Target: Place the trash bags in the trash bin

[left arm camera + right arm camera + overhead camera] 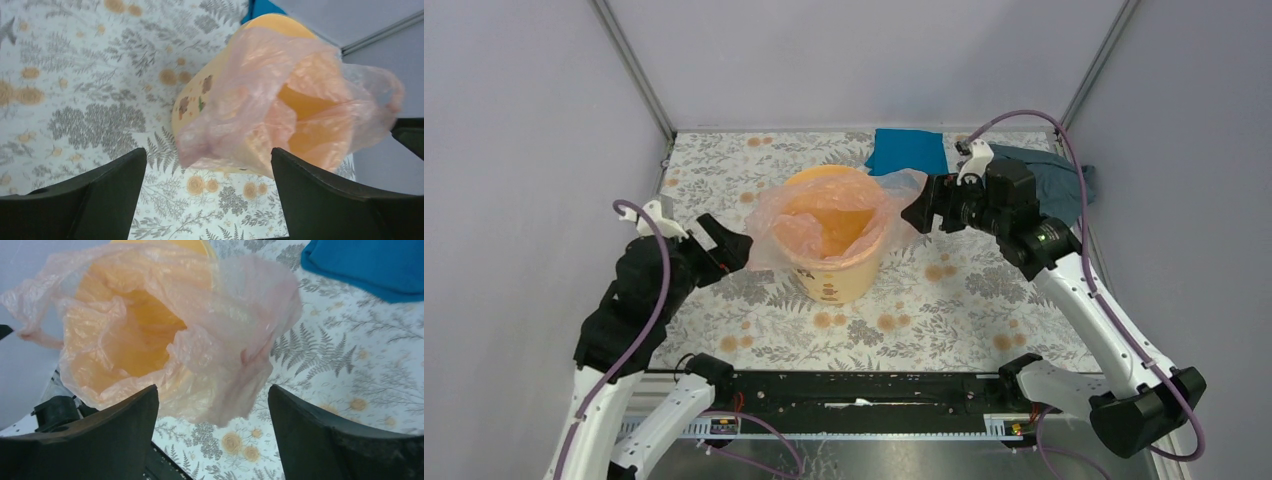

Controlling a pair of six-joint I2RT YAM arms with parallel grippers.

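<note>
Fingers [100, 200] of the left gripper [736, 250] are spread wide with nothing between them. In the left wrist view the loose left flap of the trash bag [824, 215] hangs in the gap ahead of the tips, and I can't tell whether it touches them. The right gripper [919, 212] is the same: its fingers [115, 440] are wide apart and hold nothing, with the bag's right flap bulging toward the gap just ahead. From the top, the left tips sit just beside the bag's left edge and the right tips just beside its right edge, the two grippers facing each other across the trash bin [844, 280]. The bag is pale pink, thin and wrinkled. It sits inside the bin with its mouth open, and the film spills over the rim on the left and right sides and partway down the outer wall. The far part of the rim shows bare yellow-orange. The bin stands upright, with small dark print on its near wall, about mid-table [944, 320] on the floral cover. A blue cloth [909, 152] lies at the far edge behind the bin, apart from it. A grey-blue cloth [1064, 185] lies at far right, partly hidden by the right arm.
</note>
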